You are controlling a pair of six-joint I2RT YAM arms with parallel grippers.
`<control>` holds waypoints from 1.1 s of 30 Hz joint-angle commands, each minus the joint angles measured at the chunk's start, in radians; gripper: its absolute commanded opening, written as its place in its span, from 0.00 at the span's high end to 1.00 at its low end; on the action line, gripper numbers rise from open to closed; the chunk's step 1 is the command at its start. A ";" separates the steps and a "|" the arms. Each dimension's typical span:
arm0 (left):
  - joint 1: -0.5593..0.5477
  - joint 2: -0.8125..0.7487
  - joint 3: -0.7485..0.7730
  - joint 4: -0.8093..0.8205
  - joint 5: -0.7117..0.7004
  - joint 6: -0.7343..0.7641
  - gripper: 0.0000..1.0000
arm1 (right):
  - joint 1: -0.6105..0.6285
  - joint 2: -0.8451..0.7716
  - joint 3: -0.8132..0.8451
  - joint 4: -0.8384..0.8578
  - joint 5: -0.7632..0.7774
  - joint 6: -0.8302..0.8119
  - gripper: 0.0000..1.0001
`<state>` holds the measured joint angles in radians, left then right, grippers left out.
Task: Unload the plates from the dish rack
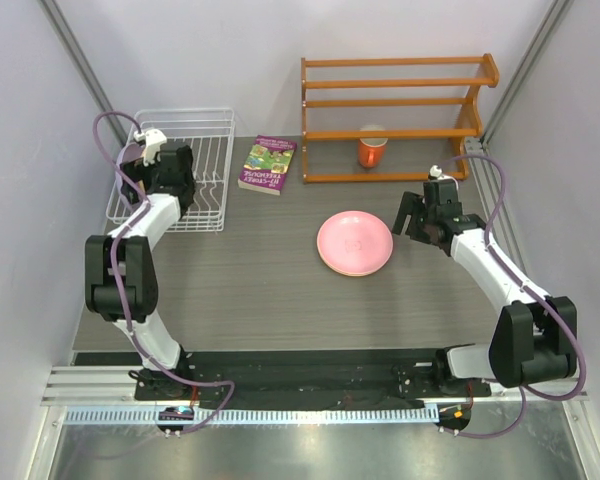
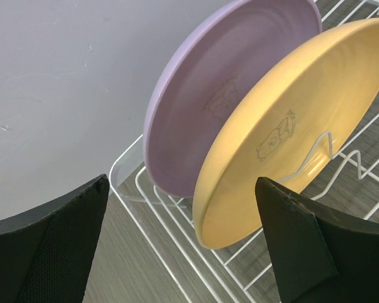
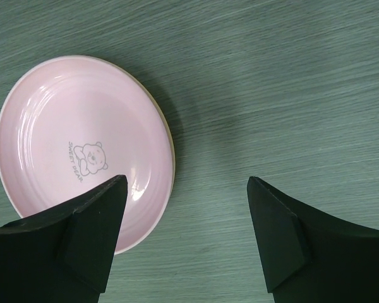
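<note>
Grey wood-grain tabletop (image 1: 260, 290), pale walls on three sides, orange shelf (image 1: 395, 110) with a mug (image 1: 371, 152) at the back, a book (image 1: 268, 164) next to the dish rack (image 1: 212, 120).

Status: the pink plate (image 1: 355, 243) lies flat on a yellowish one on the tabletop, mid-right. The right tool (image 3: 186, 189) hangs above its rim, jaws apart, gripping nothing. The left tool (image 2: 183, 214) is over the rack, spread wide and empty. It faces the yellow-orange plate (image 2: 284, 126) and the lavender plate (image 2: 221, 95), both standing on edge in the rack wires (image 2: 177, 233). My read: two out, two to go, yellow next.

Risks I see:
- The two racked plates lean close together. I can't tell from the wrist view whether they touch. A finger pushed in behind the yellow one could shove the lavender plate over.
- The yellow rim sits behind a wire divider. A slanted pull could snag it and drag or lift the light rack.
- The plates look smooth and glossy, so a shallow rim pinch may slip mid-carry.
- The right tool's left finger (image 3: 82, 233) overlaps the pink rim in its wrist view. A low sweep could clip the plate and skid it.
</note>
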<state>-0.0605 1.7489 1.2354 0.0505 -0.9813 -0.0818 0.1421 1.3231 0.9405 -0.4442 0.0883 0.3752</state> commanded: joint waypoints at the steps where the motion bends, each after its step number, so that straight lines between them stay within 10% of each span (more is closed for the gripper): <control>1: 0.025 0.015 0.050 0.014 0.048 -0.055 0.07 | -0.007 0.013 0.017 0.021 -0.004 -0.015 0.18; 19: 0.057 0.009 0.104 -0.112 0.182 -0.154 1.00 | -0.010 0.014 0.001 0.035 -0.022 -0.007 0.20; 33: 0.011 -0.130 0.124 -0.068 -0.016 0.034 1.00 | -0.010 0.002 -0.009 0.038 -0.038 -0.002 0.20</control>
<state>-0.0177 1.7443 1.3102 -0.1287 -0.8829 -0.1184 0.1352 1.3418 0.9333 -0.4343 0.0643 0.3721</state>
